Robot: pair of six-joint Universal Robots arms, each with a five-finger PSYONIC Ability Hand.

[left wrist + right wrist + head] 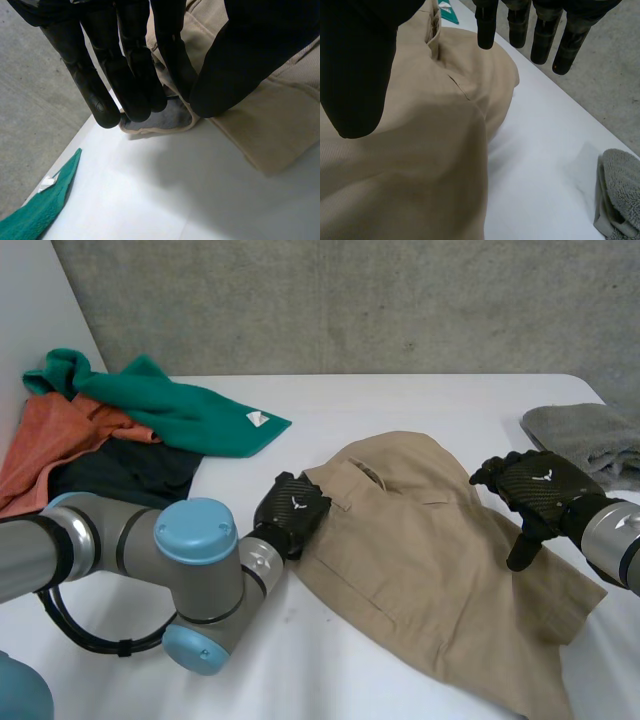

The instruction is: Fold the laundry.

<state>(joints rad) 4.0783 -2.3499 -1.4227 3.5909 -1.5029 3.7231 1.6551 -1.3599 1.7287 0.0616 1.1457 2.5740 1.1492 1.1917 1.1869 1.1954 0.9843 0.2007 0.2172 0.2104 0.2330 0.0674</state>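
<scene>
Lying limp on the bench (pixel 400 405), the beige shorts (pixel 430 560) are judged light and soft. Their edge is pinched by the left robot hand (pixel 290 510); the right robot hand (pixel 540 485) is held unclenched above the opposite edge, judged the best place to grip.

Table (pixel 400 400) lies bare between green cloth (pixel 190 412) and tan shorts (pixel 430 550).

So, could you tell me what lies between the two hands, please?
The tan garment spans the gap between left hand and right hand, in the head view.
</scene>
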